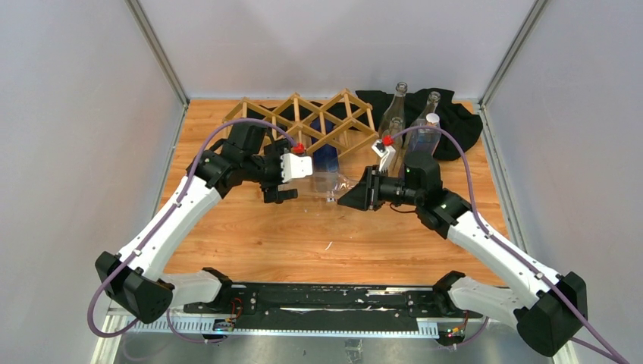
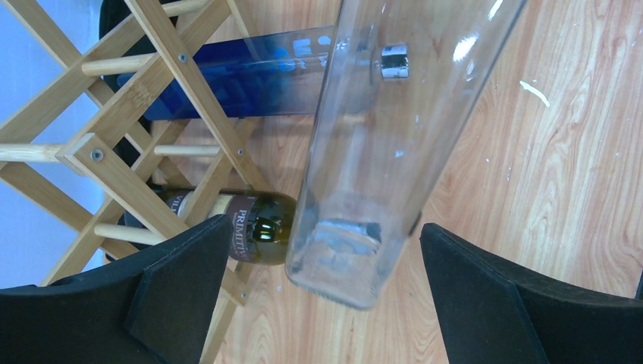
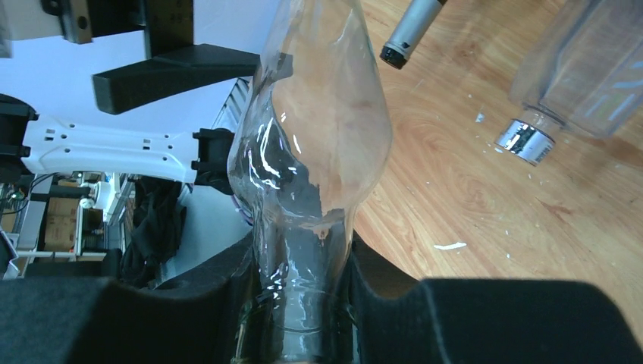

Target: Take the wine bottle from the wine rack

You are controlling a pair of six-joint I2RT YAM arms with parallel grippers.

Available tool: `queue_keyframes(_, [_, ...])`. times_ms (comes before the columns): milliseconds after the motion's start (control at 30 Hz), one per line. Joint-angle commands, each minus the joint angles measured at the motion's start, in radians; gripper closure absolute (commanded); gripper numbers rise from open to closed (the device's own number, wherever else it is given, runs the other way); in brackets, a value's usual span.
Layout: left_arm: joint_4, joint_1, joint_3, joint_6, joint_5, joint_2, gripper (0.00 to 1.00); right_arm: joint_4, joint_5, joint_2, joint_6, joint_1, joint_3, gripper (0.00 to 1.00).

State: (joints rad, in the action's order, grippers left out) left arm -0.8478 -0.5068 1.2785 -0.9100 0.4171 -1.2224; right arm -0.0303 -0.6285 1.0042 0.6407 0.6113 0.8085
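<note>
The light-wood lattice wine rack (image 1: 311,121) stands at the back of the table. A clear glass wine bottle (image 1: 330,184) hangs level over the table in front of it, apart from the rack. My right gripper (image 3: 303,265) is shut on that bottle's neck (image 3: 307,250). At the other end my left gripper (image 2: 326,250) is open, its black fingers (image 2: 182,280) standing either side of the bottle's base (image 2: 341,250) without touching it. A blue bottle (image 2: 243,80) and a dark green labelled bottle (image 2: 258,227) lie in the rack.
Several clear bottles (image 1: 396,106) stand upright at the back right on a black cloth (image 1: 459,121), close behind my right arm. Grey enclosure walls close in the left, right and back. Wooden tabletop (image 1: 303,235) lies between the arms.
</note>
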Motion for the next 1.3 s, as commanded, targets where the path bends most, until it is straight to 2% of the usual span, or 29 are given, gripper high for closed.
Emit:
queue_keyframes(0, [-0.002, -0.009, 0.002, -0.046, -0.006, -0.003, 0.00, 0.097, -0.063, 0.009, -0.002, 0.034, 0.086, 1.00])
queue_keyframes(167, [-0.037, -0.016, -0.022, -0.101, 0.008, 0.014, 0.00, 0.098, -0.086, 0.046, -0.003, 0.067, 0.126, 1.00])
queue_keyframes(233, [-0.041, -0.016, -0.022, -0.105, 0.006, 0.013, 0.05, 0.092, -0.088, 0.059, -0.010, 0.088, 0.141, 1.00])
queue_keyframes(300, [-0.052, -0.016, -0.019, -0.112, 0.012, 0.012, 0.15, 0.089, -0.088, 0.071, -0.012, 0.096, 0.151, 1.00])
queue_keyframes(400, [-0.056, -0.017, -0.017, -0.113, 0.026, 0.018, 0.38, 0.078, -0.078, 0.080, -0.018, 0.106, 0.161, 1.00])
queue_keyframes(533, [-0.056, -0.018, -0.024, -0.108, 0.037, 0.038, 0.90, 0.064, -0.058, 0.073, -0.032, 0.108, 0.162, 1.00])
queue_keyframes(567, [-0.055, -0.017, -0.028, -0.105, 0.040, 0.045, 0.98, 0.061, -0.051, 0.071, -0.039, 0.109, 0.163, 0.94])
queue_keyframes(600, [-0.054, -0.018, -0.032, -0.096, 0.041, 0.054, 1.00, 0.050, -0.037, 0.068, -0.048, 0.108, 0.165, 0.73])
queue_keyframes(667, [-0.046, -0.016, -0.038, -0.044, 0.043, 0.065, 1.00, 0.038, -0.016, 0.059, -0.059, 0.108, 0.166, 0.40])
queue_keyframes(700, [-0.033, -0.016, -0.041, -0.002, 0.042, 0.073, 1.00, 0.035, -0.002, 0.052, -0.066, 0.108, 0.166, 0.27])
queue_keyframes(733, [-0.015, -0.014, -0.044, 0.053, 0.047, 0.080, 1.00, 0.035, 0.013, 0.043, -0.072, 0.108, 0.163, 0.18])
queue_keyframes(1000, [0.207, 0.087, -0.031, 0.572, 0.290, 0.110, 1.00, 0.213, 0.134, -0.070, -0.053, 0.107, 0.045, 0.08])
queue_keyframes(1267, [0.254, 0.095, -0.032, 0.758, 0.464, 0.126, 1.00, 0.311, 0.132, -0.009, -0.054, 0.108, 0.088, 0.06])
